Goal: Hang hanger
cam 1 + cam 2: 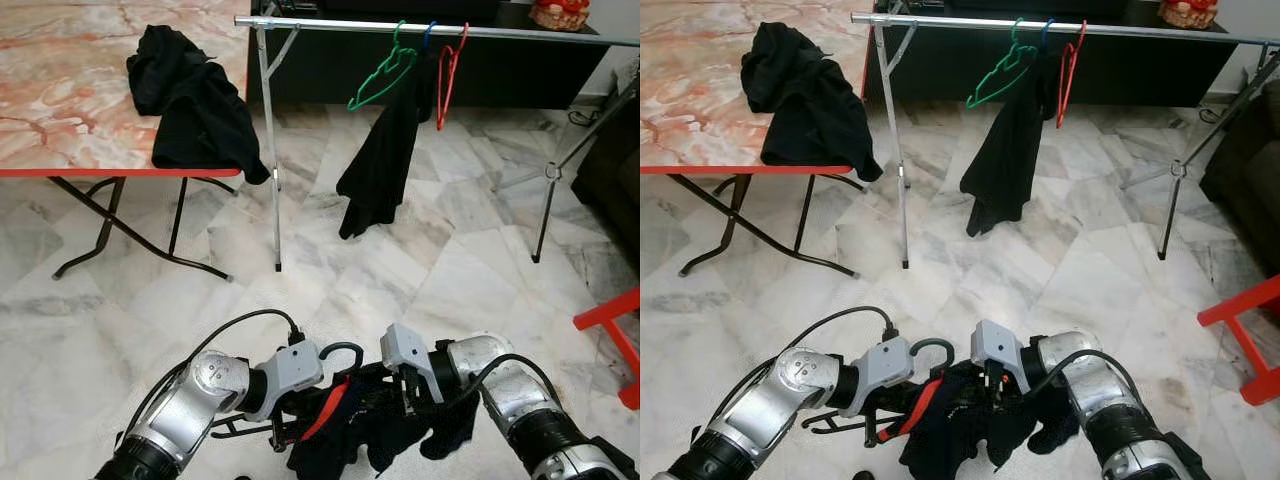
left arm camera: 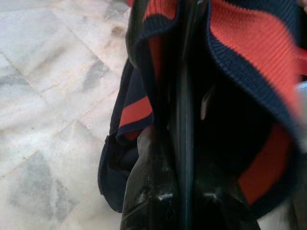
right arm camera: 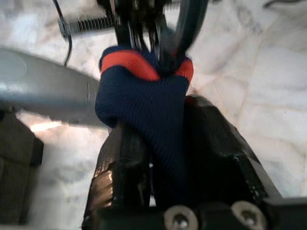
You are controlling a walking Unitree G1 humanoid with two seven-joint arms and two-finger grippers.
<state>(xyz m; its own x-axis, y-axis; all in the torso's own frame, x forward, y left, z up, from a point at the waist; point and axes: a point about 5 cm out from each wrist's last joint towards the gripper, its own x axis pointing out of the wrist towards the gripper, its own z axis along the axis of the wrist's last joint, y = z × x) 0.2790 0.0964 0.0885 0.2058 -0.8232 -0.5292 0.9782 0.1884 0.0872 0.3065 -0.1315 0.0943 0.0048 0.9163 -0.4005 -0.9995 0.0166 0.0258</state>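
Observation:
Low in front of me, both grippers hold a black hanger (image 1: 340, 351) draped with a navy and red knitted garment (image 1: 365, 432). My left gripper (image 1: 318, 396) is shut on the hanger's black bar (image 2: 185, 110), with red and navy cloth (image 2: 249, 57) folded around its fingers (image 2: 148, 191). My right gripper (image 1: 405, 396) is shut on a fold of the navy garment (image 3: 144, 110), to the right of the hanger's hook (image 3: 184, 28). The silver clothes rail (image 1: 520, 32) runs across the far side, well above and beyond the grippers.
On the rail hang a green hanger (image 1: 380, 75), a red hanger (image 1: 447, 75) and a black garment (image 1: 385, 160). The rack's legs (image 1: 270, 150) stand on the marble floor. A marble-topped folding table (image 1: 60, 80) at left carries black clothes (image 1: 190, 100). A red stool (image 1: 610, 330) is at right.

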